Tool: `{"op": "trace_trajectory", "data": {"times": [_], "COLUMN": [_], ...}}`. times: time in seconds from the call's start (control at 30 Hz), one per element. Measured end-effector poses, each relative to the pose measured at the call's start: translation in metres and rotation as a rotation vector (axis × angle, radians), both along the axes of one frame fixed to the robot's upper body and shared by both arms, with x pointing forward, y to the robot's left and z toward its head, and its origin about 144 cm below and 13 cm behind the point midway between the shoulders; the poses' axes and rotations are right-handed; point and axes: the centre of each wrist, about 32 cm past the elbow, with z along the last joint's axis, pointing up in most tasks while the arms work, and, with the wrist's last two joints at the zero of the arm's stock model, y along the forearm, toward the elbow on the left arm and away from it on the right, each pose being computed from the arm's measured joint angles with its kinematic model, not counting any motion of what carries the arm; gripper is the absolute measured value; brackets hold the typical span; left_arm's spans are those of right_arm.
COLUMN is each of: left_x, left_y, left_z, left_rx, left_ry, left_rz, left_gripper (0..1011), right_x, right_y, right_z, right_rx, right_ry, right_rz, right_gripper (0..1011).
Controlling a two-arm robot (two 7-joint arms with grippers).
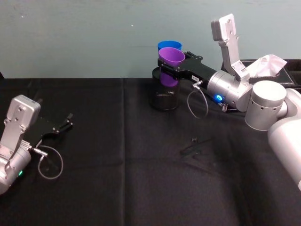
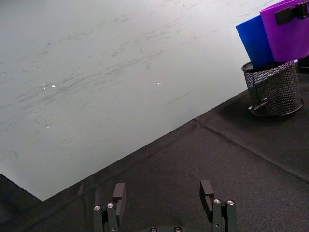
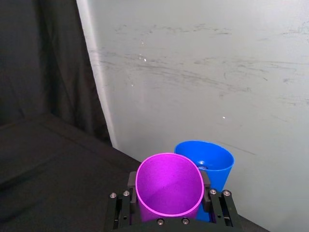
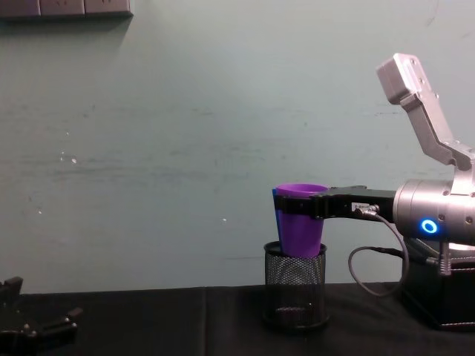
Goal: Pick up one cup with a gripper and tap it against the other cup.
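Purple cup (image 1: 171, 56), blue cup (image 1: 169, 45), apparently plain, black mesh holder (image 1: 164, 99)

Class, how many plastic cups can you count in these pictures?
2. The purple cup sits in the right gripper above the mesh pen holder; the blue cup is just behind it, toward the wall, its base hidden.

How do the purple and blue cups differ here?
Purple cup is clamped in the jaws of the right gripper; blue cup stands free on the mesh holder. Purple cup is nearer the robot; blue cup sits behind it. Both are upright, similar-sized, handleless tapered tumblers. Left gripper rests open, far left.
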Motion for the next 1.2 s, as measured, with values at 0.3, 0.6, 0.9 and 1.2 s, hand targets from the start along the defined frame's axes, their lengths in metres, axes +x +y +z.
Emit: {"op": "trace_trajectory", "data": {"times": [0.3,0.6,0.9,1.2], "left_x": [0.0,0.0,0.0,0.0], "left_y": [0.0,0.0,0.0,0.0], "left_z": [0.0,0.0,0.0,0.0], "left_rx": [0.0,0.0,0.0,0.0], "left_ry": [0.0,0.0,0.0,0.0], "left_rz": [0.0,0.0,0.0,0.0], "left_gripper": [1000,1000,1000,1000], "right_x": [0.0,0.0,0.0,0.0], "right_y": [0.0,0.0,0.0,0.0], "right_z": [0.0,0.0,0.0,0.0], "right_rx": [0.0,0.0,0.0,0.0], "right_ry": [0.0,0.0,0.0,0.0], "right_rz": [0.0,0.0,0.0,0.0], "right_gripper": [731,731,731,731]}}
